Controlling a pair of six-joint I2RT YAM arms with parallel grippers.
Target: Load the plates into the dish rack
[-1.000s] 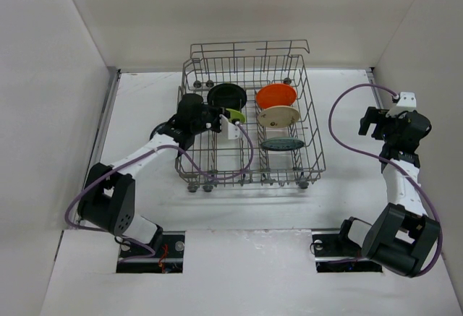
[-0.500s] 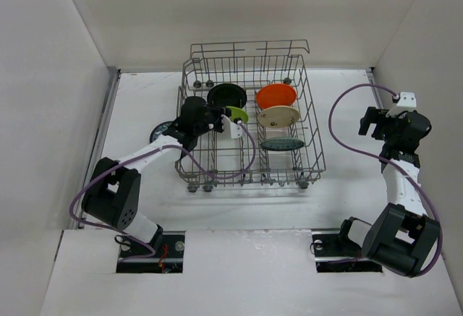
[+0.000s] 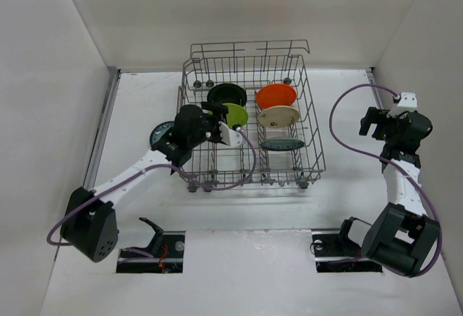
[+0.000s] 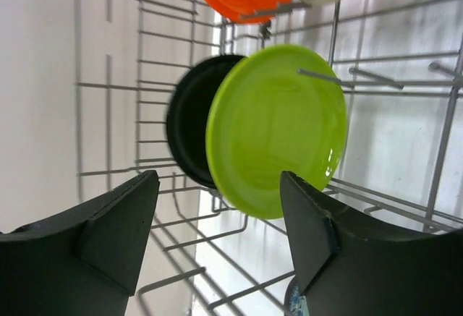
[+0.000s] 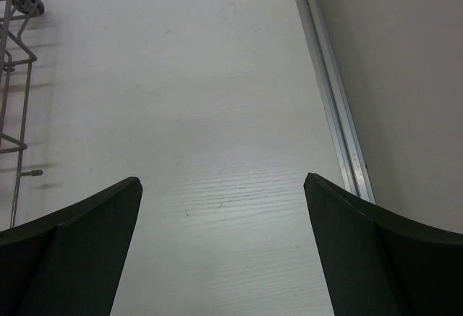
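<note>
The dish rack [image 3: 311, 139] stands mid-table with five plates on edge in it: black [image 3: 226, 93], lime green [image 3: 236, 113], orange [image 3: 276, 96], cream [image 3: 279, 116] and teal [image 3: 282, 143]. A second teal plate [image 3: 160, 134] lies on the table left of the rack. My left gripper [image 3: 217, 123] reaches into the rack's left side. In the left wrist view the left gripper [image 4: 219, 180] is open, just short of the lime green plate [image 4: 278, 128], which stands free in front of the black plate [image 4: 189, 131]. My right gripper [image 5: 223, 182] is open over bare table.
White walls close in the table on the left, back and right. A metal rail [image 5: 334, 92] runs along the right wall beside the right gripper [image 3: 372, 123]. A wheeled corner of the rack [image 5: 16, 9] shows at the upper left of the right wrist view.
The left gripper has opened and let go of the lime green plate, which now stands in the rack. The left arm has drawn back slightly. The right arm has not moved.
</note>
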